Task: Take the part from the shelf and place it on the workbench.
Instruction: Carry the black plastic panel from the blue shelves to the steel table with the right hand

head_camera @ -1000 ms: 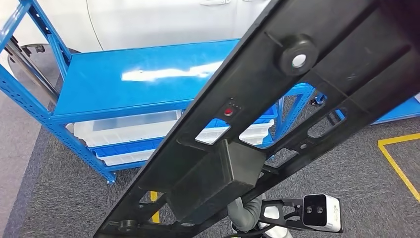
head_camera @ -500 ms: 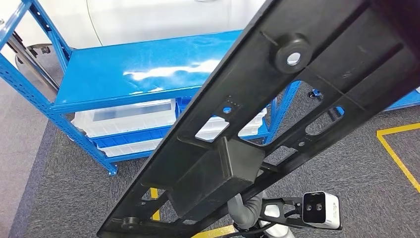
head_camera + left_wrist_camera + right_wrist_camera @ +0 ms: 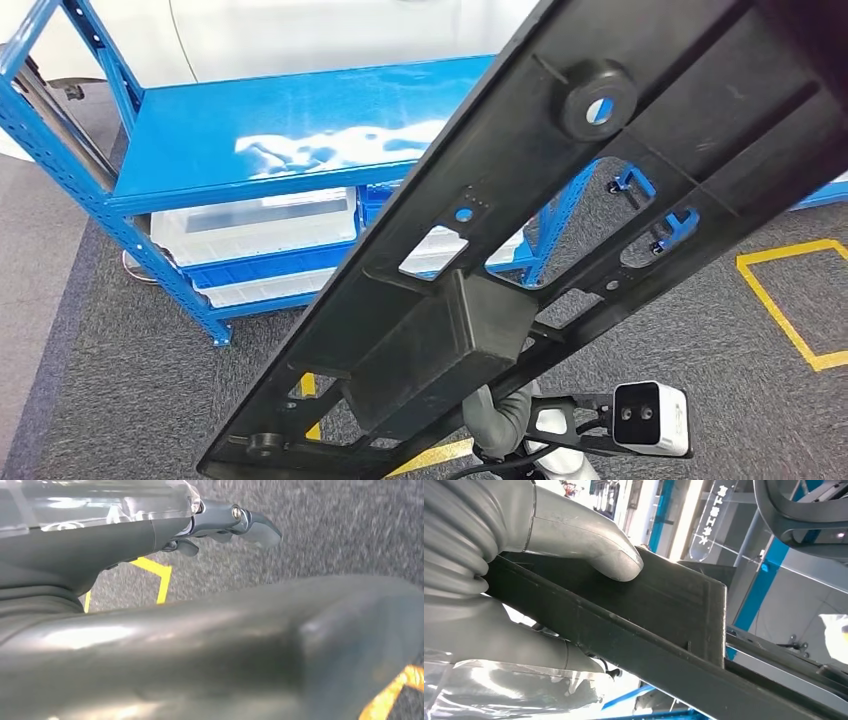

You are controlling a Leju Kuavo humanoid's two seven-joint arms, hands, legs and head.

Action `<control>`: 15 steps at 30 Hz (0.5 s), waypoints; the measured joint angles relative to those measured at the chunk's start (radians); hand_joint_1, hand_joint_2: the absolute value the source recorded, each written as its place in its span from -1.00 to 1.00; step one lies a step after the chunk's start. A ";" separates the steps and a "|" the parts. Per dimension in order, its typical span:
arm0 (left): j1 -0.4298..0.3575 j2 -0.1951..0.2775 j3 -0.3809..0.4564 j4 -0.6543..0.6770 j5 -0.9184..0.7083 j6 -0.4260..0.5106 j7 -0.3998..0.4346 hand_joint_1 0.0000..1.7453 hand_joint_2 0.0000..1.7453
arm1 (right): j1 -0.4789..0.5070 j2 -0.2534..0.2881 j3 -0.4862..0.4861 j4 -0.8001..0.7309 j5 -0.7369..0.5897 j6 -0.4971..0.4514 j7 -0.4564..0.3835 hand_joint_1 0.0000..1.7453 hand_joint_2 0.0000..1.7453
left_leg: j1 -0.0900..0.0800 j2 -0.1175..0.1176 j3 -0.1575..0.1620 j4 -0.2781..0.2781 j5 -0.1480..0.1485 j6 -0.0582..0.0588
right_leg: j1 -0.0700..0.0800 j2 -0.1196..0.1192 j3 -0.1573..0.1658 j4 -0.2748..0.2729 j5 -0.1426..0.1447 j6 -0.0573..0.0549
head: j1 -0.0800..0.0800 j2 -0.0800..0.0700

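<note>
Head view, 1 part (image 3: 560,240), right hand (image 3: 524,555) gripping

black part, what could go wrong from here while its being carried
The long black part hangs tilted across the head view, hiding much of the blue shelf ahead, so its far end might clip the frame. The right hand grips one edge with the thumb on top; the long overhang could twist it loose.

A blue metal rack (image 3: 150,215) holding clear plastic bins (image 3: 255,225) stands on grey carpet (image 3: 90,400) marked with yellow tape lines (image 3: 790,310), glare across its top.
</note>
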 joint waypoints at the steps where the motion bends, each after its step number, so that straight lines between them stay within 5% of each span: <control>1: -0.001 -0.001 0.000 0.000 -0.002 0.022 -0.002 -1.00 -1.00 | -0.001 -0.001 0.000 -0.001 0.002 0.000 0.000 1.00 1.00 | -0.001 0.006 0.001 0.001 -0.001 -0.001 | 0.002 -0.012 0.041 -0.071 0.035 -0.005 | 0.000 0.000; 3: -0.002 -0.005 0.000 0.000 -0.009 0.058 -0.006 -1.00 -1.00 | -0.004 -0.002 0.000 -0.003 0.007 0.000 0.000 1.00 1.00 | -0.006 0.017 0.003 0.003 -0.003 -0.008 | 0.013 -0.052 0.109 -0.200 0.074 -0.021 | 0.000 0.000; 5: -0.001 -0.007 0.000 0.000 -0.012 0.070 -0.007 -1.00 -1.00 | -0.007 -0.002 0.000 -0.006 0.011 0.000 -0.001 1.00 1.00 | -0.011 0.034 0.001 0.005 -0.005 -0.017 | 0.023 -0.068 0.124 -0.243 0.073 -0.035 | 0.000 0.000; 7: -0.002 -0.008 -0.001 0.000 -0.013 0.060 -0.006 -1.00 -1.00 | -0.007 -0.002 0.000 -0.009 0.012 0.000 -0.001 1.00 1.00 | -0.011 0.050 0.002 0.007 -0.010 -0.026 | 0.020 -0.046 0.121 -0.250 0.077 -0.047 | 0.000 0.000; 9: -0.003 -0.009 -0.001 0.000 -0.013 0.035 -0.004 -1.00 -1.00 | -0.008 -0.002 0.000 -0.011 0.013 0.000 -0.001 1.00 1.00 | -0.008 0.026 -0.012 0.046 -0.043 -0.035 | 0.013 -0.026 0.122 -0.260 0.085 -0.059 | 0.000 0.000; 11: -0.001 -0.009 -0.002 0.000 -0.013 0.005 0.001 -1.00 -1.00 | -0.008 -0.001 0.001 -0.012 0.014 -0.001 -0.001 1.00 1.00 | -0.005 -0.019 -0.063 0.165 -0.109 -0.042 | 0.011 -0.006 0.121 -0.263 0.090 -0.068 | 0.000 0.000; 13: 0.002 -0.010 -0.002 0.000 -0.010 -0.021 0.007 -1.00 -1.00 | -0.004 -0.001 0.001 -0.012 0.016 -0.001 -0.001 1.00 1.00 | -0.004 -0.037 -0.118 0.283 -0.150 -0.046 | 0.011 0.018 0.117 -0.261 0.093 -0.069 | 0.000 0.000; 15: 0.005 -0.010 -0.002 0.000 -0.007 -0.043 0.010 -1.00 -1.00 | 0.000 -0.001 0.001 -0.011 0.019 -0.002 -0.001 1.00 1.00 | -0.003 -0.041 -0.113 0.269 -0.115 -0.047 | 0.010 0.045 0.115 -0.256 0.095 -0.068 | 0.000 0.000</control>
